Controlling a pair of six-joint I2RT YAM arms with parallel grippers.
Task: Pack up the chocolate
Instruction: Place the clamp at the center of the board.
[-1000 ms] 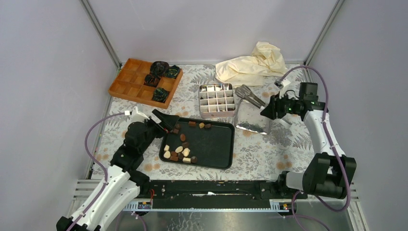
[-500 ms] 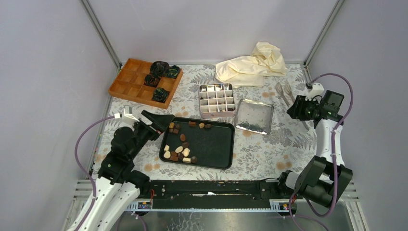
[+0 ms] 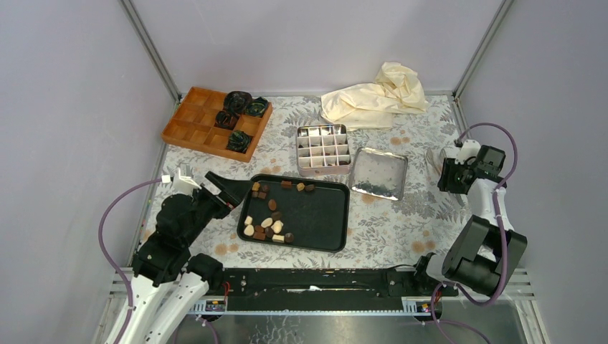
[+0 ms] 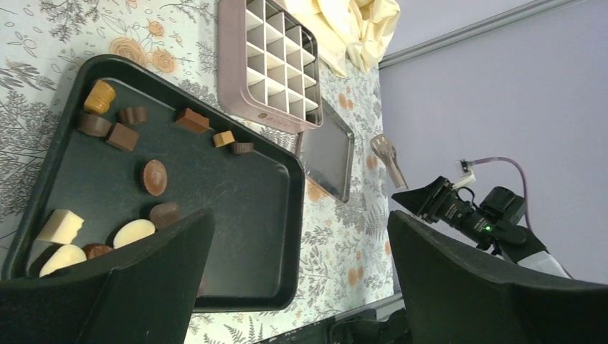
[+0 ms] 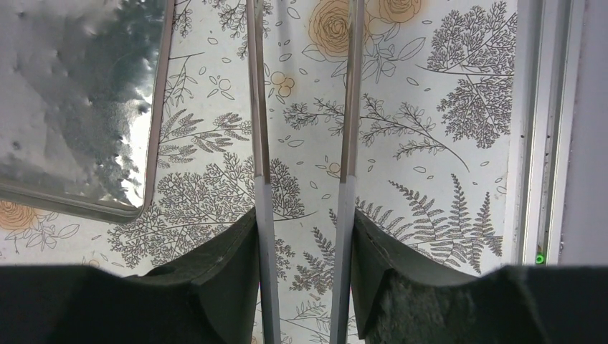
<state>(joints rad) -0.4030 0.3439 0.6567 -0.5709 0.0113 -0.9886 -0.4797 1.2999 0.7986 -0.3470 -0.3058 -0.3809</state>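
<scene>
— How does my left pincer [image 4: 300,218] stand?
— Your left pincer is released, the jaws wide apart, over one end of the black tray [image 4: 236,215]. Just ahead of its tips the chocolate pieces [image 4: 153,177] lie scattered on this tray. Farther ahead stands the divided box [image 4: 269,64].
— And the right pincer [image 5: 302,218]?
— It is grasping the metal tongs [image 5: 262,143], with both blades between its fingers, pointing forward over the bench [image 5: 430,107]. Left of the blades lies the shiny metal tray [image 5: 72,93].
</scene>
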